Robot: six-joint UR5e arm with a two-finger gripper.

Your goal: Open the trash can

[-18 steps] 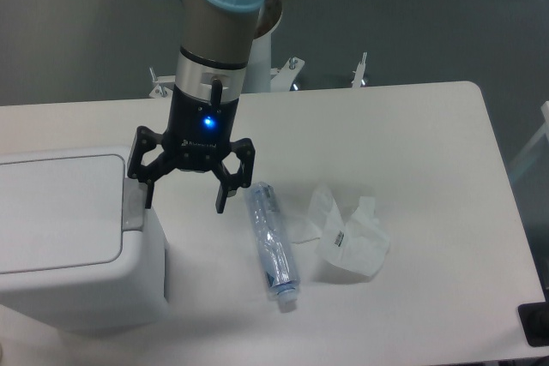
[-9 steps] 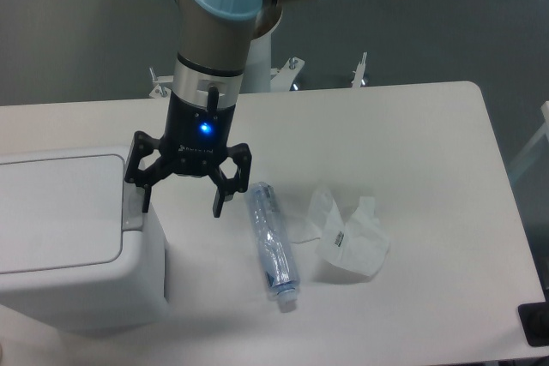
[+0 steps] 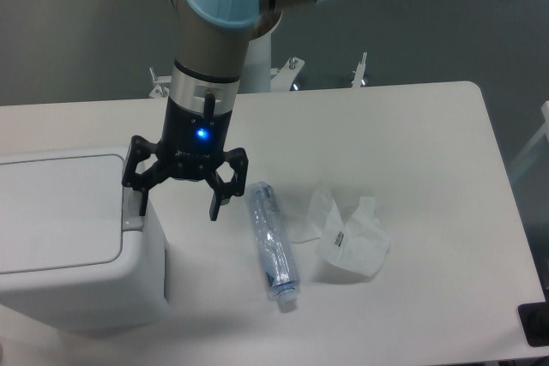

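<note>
The trash can (image 3: pixel 69 237) is a large white boxy bin at the table's left, its flat lid down. A small grey push tab (image 3: pixel 131 206) sits on the lid's right edge. My gripper (image 3: pixel 177 212) hangs open just right of the bin, pointing down. Its left finger (image 3: pixel 141 201) is over the grey tab and its right finger (image 3: pixel 214 207) is over bare table. Nothing is held between the fingers. I cannot tell whether the left finger touches the tab.
A clear plastic bottle (image 3: pixel 271 244) lies on its side right of the gripper. A crumpled clear wrapper (image 3: pixel 347 236) rests beside the bottle. The white table (image 3: pixel 412 143) stretches to the right and back.
The gripper has shifted slightly left toward the bin, staying open. The left finger now stands over the grey tab. Bottle, wrapper and bin have not moved.
</note>
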